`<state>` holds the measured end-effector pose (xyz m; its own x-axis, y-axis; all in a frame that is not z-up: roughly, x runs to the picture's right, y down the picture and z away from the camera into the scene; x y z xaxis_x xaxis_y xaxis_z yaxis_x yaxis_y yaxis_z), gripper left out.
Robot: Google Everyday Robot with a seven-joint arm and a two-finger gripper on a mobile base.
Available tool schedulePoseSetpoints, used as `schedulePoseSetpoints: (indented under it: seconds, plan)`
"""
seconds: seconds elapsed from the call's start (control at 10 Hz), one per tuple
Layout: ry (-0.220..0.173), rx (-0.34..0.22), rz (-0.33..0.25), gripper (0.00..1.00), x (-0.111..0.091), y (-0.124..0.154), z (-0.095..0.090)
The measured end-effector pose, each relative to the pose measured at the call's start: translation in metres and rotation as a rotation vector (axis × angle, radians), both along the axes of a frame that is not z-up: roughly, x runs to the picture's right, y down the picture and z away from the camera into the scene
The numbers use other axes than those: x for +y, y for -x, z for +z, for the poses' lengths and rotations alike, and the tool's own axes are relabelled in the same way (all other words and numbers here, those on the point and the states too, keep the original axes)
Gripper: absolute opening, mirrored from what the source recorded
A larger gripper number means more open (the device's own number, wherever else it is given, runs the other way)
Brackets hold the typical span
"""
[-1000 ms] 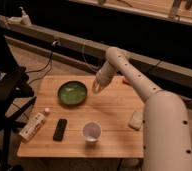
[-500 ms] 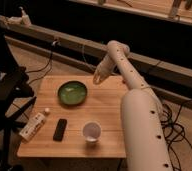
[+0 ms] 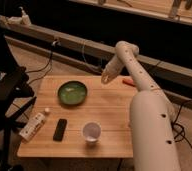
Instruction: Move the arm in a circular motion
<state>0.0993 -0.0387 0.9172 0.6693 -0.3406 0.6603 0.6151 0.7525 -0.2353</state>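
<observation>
The cream-white arm (image 3: 148,115) rises from the lower right, dotted with small dark holes, bends at an elbow (image 3: 126,50) near the table's far edge and narrows down-left to a slim tip. The gripper (image 3: 105,79) at that tip hangs over the far middle of the wooden table (image 3: 111,102), to the right of the green bowl (image 3: 72,93) and apart from it. It holds nothing that shows.
On the table: a white cup (image 3: 91,131) near the front, a black remote (image 3: 60,129), a white bottle with a white cap lying at the left front, an orange object (image 3: 128,82) at the far right. A dark chair (image 3: 6,90) stands at left.
The arm's tip has swung right and toward the far edge, away from the bowl. The thick lower segment has shifted left across the table's right side, hiding the white item there.
</observation>
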Motion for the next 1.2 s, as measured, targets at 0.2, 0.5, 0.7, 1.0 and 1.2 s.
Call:
schedulePoseSetpoints:
  seconds: [0.2, 0.5, 0.7, 1.0, 1.2]
  plan:
    - [-0.013, 0.052, 0.029, 0.00, 0.003, -0.022, -0.008]
    - [-0.032, 0.150, 0.080, 0.00, 0.021, -0.081, -0.033]
    - [-0.037, 0.201, 0.114, 0.00, 0.038, -0.124, -0.054]
    - [-0.036, 0.219, 0.125, 0.21, 0.068, -0.145, -0.081]
    - [-0.044, 0.204, 0.136, 0.41, 0.069, -0.132, -0.086]
